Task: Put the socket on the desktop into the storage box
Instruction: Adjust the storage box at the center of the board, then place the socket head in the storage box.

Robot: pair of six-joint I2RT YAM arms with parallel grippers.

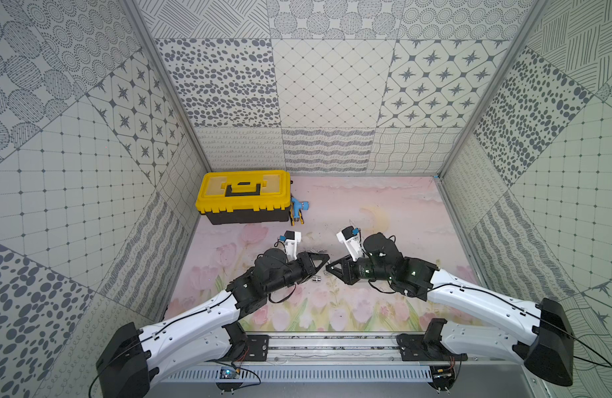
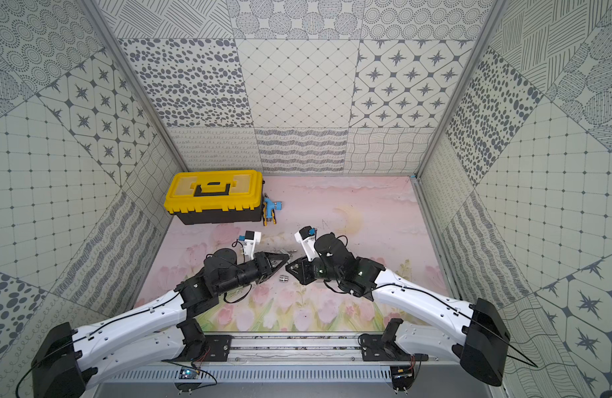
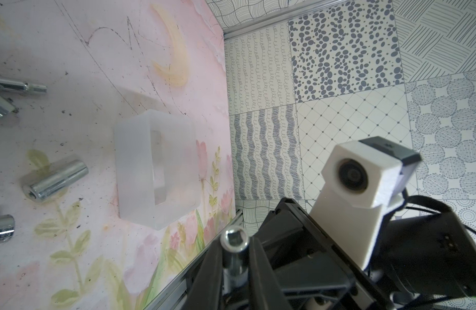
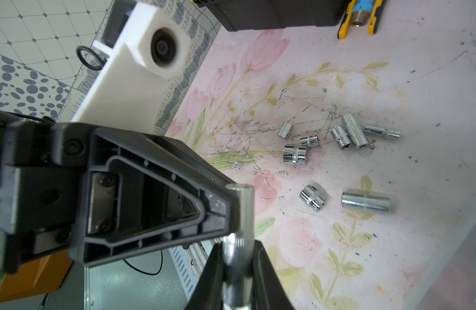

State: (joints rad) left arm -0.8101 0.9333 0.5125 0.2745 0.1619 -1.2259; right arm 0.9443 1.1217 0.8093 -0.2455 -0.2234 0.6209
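Observation:
My left gripper (image 1: 327,257) and right gripper (image 1: 332,269) meet tip to tip above the middle of the pink mat. In the left wrist view a chrome socket (image 3: 233,243) stands clamped between the left gripper's (image 3: 234,249) fingers, its square hole showing. In the right wrist view the long socket (image 4: 238,214) runs from between my right gripper's (image 4: 237,252) fingers, which press on it, up to the left fingertip. The storage box (image 3: 156,171), a small frosted clear tray, sits on the mat under my right arm. Several loose sockets (image 4: 294,154) lie scattered nearby.
A yellow-lidded black toolbox (image 1: 244,196) stands at the back left with a blue and yellow tool (image 1: 297,212) beside it. One short socket (image 1: 316,279) lies just in front of the left gripper. Patterned walls close three sides; a metal rail (image 1: 332,339) runs along the front.

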